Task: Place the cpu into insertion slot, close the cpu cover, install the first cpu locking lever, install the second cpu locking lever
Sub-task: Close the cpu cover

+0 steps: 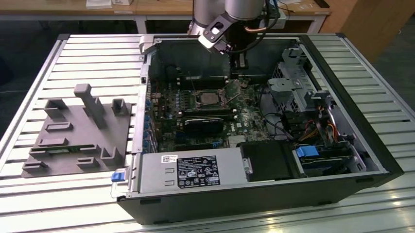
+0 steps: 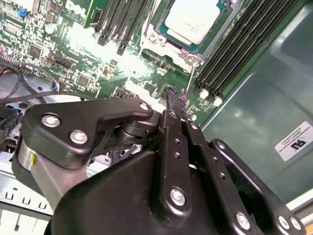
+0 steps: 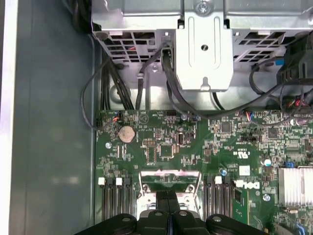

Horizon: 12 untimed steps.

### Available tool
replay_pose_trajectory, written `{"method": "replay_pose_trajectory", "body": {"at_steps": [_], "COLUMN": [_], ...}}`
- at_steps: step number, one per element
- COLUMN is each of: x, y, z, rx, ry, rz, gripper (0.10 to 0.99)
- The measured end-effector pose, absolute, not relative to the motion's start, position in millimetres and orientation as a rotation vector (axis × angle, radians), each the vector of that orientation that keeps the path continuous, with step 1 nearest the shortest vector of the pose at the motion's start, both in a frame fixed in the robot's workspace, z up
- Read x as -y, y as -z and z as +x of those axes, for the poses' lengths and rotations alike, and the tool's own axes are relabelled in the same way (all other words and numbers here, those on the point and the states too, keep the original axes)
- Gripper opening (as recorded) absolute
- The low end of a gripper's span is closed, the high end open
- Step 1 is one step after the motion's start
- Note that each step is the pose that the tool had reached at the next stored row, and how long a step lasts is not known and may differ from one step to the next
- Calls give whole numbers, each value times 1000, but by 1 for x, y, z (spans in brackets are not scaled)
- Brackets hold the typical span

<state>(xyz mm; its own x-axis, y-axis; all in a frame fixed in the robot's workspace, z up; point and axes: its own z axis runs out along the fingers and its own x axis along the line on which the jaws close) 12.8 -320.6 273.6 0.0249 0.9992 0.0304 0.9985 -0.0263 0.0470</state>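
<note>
I have the small flat square cpu with its dull silver metal top (image 2: 193, 18) lying flat in the dark-framed square insertion slot (image 1: 196, 99) on the green motherboard (image 3: 161, 147). I judge the placing done, since its green edge shows around it and nothing lies over it. The thin silvery hinged cpu cover with the square window (image 3: 146, 178) looks swung up off the socket rather than down on it, though I can't be sure of its angle. My black two-fingered gripper (image 2: 175, 95) hangs inside the open black computer case (image 1: 259, 204), fingers pressed together with nothing between them. Clenched like that they make one narrow blunt tip, which suits nudging a thin plate better than pinching it. In the first wrist view that tip sits just beside the cover's frame, and I cannot tell whether it touches.
</note>
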Motion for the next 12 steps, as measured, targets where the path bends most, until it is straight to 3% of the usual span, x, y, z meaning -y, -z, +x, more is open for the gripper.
{"method": "replay_pose_trajectory", "body": {"at_steps": [12], "x": [321], "y": [-274], "z": [28], "rx": [-2183], "ry": [-85], "rz": [2240], "gripper": [102]}}
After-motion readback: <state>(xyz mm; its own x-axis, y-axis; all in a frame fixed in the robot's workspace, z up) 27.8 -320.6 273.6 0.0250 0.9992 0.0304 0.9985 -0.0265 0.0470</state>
